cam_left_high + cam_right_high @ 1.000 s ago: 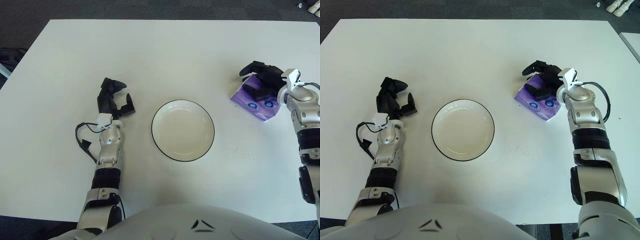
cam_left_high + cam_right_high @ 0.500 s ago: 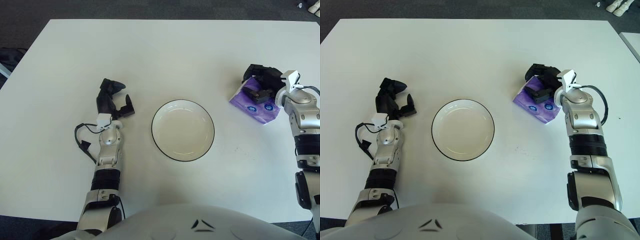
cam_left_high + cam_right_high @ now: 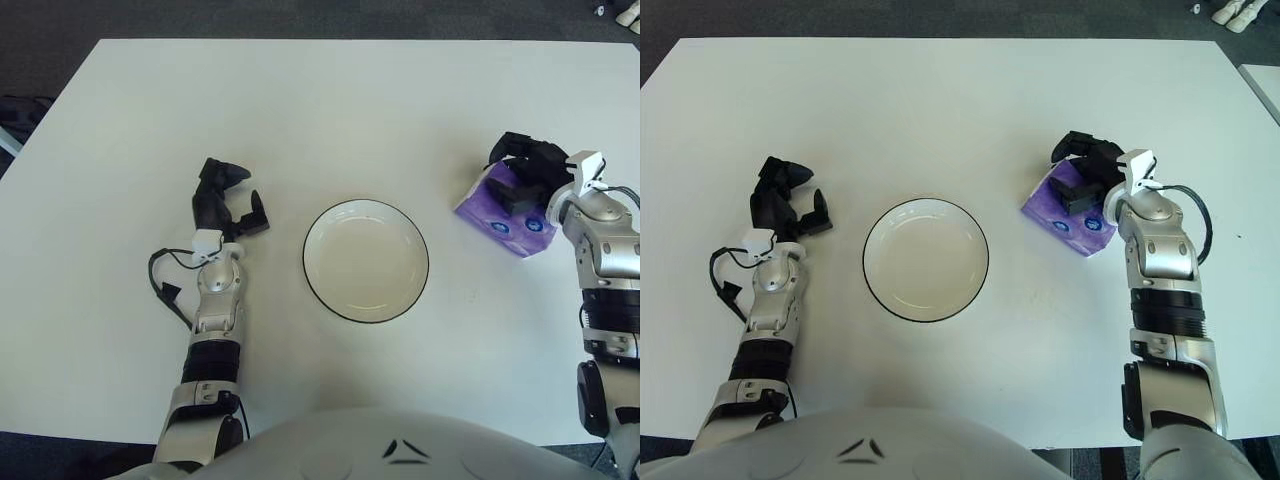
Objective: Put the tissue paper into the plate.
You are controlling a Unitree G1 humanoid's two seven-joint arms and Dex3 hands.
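A purple tissue pack (image 3: pixel 1065 215) sits at the right of the white table, right of the plate. My right hand (image 3: pixel 1087 170) is curled over its far side, black fingers wrapped on the pack, which looks tilted with its near end lower. The white plate (image 3: pixel 880 245) with a dark rim is near the table's middle, with nothing in it. My left hand (image 3: pixel 780 200) shows left of the plate, fingers loosely spread and holding nothing.
The white table (image 3: pixel 940 110) stretches wide behind the plate. Dark floor lies past its far edge. A black cable (image 3: pixel 725 275) loops beside my left forearm.
My right hand has closed over the tissue pack and drawn it slightly left, toward the plate. The left hand has barely moved.
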